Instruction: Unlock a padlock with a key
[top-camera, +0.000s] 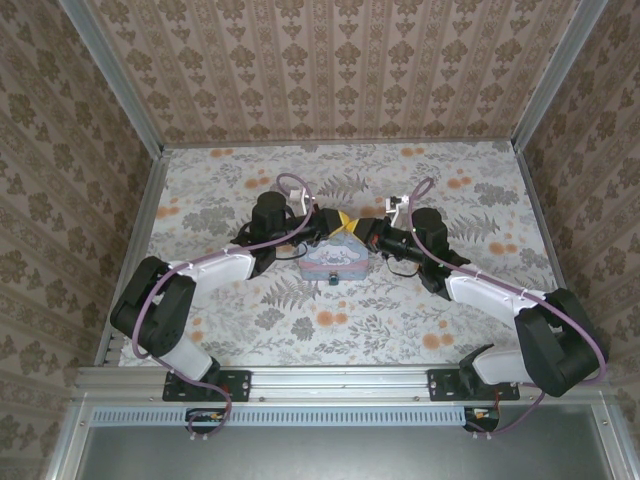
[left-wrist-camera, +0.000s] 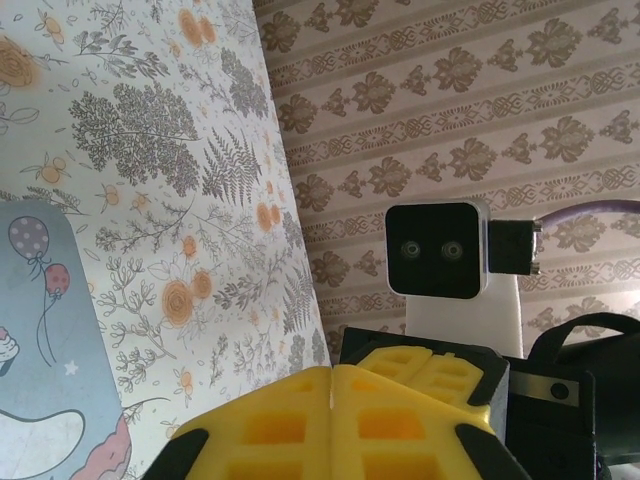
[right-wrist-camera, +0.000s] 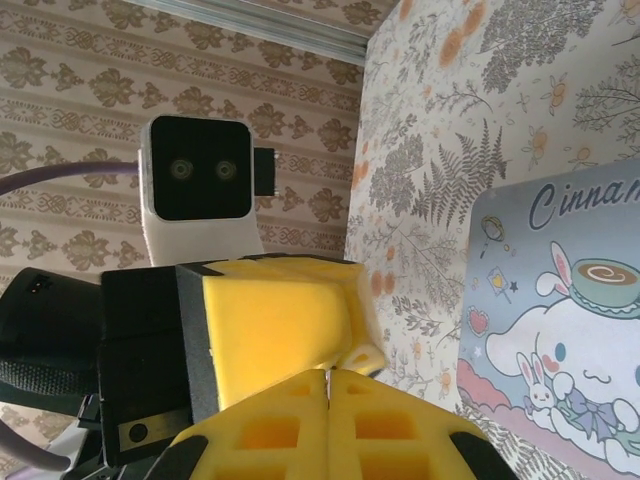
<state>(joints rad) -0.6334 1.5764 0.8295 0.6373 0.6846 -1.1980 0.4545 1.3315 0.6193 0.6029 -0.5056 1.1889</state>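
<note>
Left pincer (top-camera: 336, 222) and right pincer (top-camera: 358, 229) are each closed, tip to tip over the tin's (top-camera: 340, 262) far edge. The padlock (top-camera: 325, 281), if that dark speck is it, lies at the tin's near edge, slightly nearer the left arm; I can't read its axis. Yellow gridded pads (left-wrist-camera: 260, 430); smooth printed tin.

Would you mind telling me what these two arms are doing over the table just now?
The two arms meet tip to tip over the far edge of a pale-blue rectangular tin with a white cartoon dog. The left gripper and the right gripper both have their yellow fingers pressed shut; whether either holds a key cannot be seen. A tiny dark item at the tin's near edge may be the padlock, untouched.
</note>
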